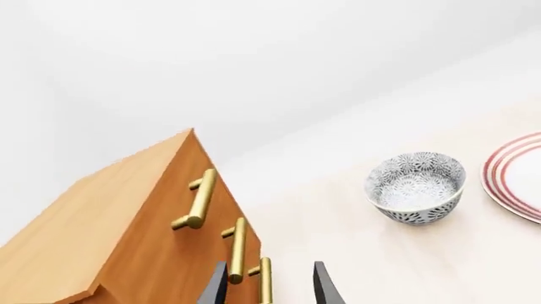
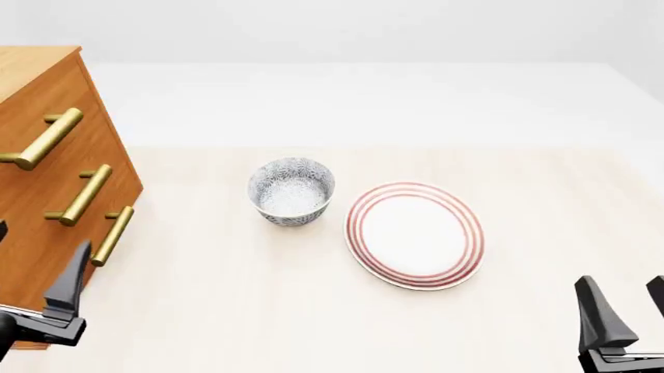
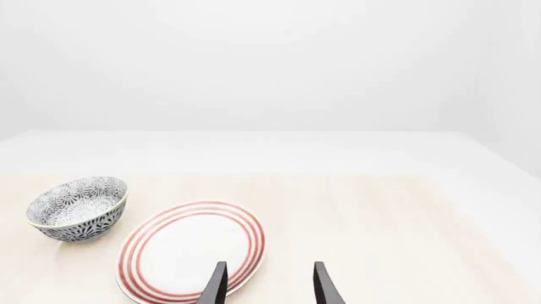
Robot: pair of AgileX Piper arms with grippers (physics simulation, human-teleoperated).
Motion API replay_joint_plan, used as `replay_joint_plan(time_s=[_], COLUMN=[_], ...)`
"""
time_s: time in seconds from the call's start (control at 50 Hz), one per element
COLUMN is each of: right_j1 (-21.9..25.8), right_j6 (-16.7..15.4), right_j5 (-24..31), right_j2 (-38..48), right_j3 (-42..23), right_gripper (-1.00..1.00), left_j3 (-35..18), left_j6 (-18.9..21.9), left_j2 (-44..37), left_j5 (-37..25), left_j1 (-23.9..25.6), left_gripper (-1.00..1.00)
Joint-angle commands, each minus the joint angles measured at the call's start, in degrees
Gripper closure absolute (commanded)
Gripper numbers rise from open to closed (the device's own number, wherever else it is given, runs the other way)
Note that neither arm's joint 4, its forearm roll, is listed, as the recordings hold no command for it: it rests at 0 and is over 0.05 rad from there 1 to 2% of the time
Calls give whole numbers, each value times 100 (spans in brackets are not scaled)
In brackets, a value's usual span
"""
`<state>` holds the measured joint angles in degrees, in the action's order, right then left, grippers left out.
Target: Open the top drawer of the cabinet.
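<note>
Left end effector (image 2: 36,291) below top drawer (image 2: 42,140)

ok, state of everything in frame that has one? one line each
top drawer: shut, flush with the cabinet front
two lower drawers: shut
bowl: upright, empty
plate: flat on the table, empty
left gripper: open, holding nothing
right gripper: open, holding nothing

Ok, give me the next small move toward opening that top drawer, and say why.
Probably raise the left claw and ease it forward to the top drawer's handle. The cabinet has all three drawers shut, and the open claw sits low, level with the lowest handle, gripping nothing. The right claw is far off beyond the plate, so the left arm seems the better choice.
</note>
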<state>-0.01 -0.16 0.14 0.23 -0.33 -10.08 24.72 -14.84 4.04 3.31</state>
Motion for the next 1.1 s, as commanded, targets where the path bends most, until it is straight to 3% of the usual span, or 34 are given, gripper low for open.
replay_joint_plan(time_s=[0.02, 0.4, 0.42, 0.52, 0.84, 1.1], right_j1=[0, 0, 1, 0, -1, -1], right_j6=[0, -1, 1, 1, -1, 2], right_j5=[1, 2, 2, 3, 2, 1], right_j2=[-5, -7, -7, -6, -7, -7], right_j3=[4, 5, 5, 5, 5, 5], right_gripper=[-100, -100, -100, -100, -100, -100], left_j3=[-361, -589, -567, -636, -671, -778], left_j6=[745, 1635, 1854, 2012, 3179, 3900], left_j2=[-656, -952, -1004, -1116, -1716, -2118], left_j5=[185, 165, 221, 244, 582, 843], left_j1=[42, 70, 36, 34, -95, -265], left_gripper=[-100, -100, -100, -100, -100, -100])
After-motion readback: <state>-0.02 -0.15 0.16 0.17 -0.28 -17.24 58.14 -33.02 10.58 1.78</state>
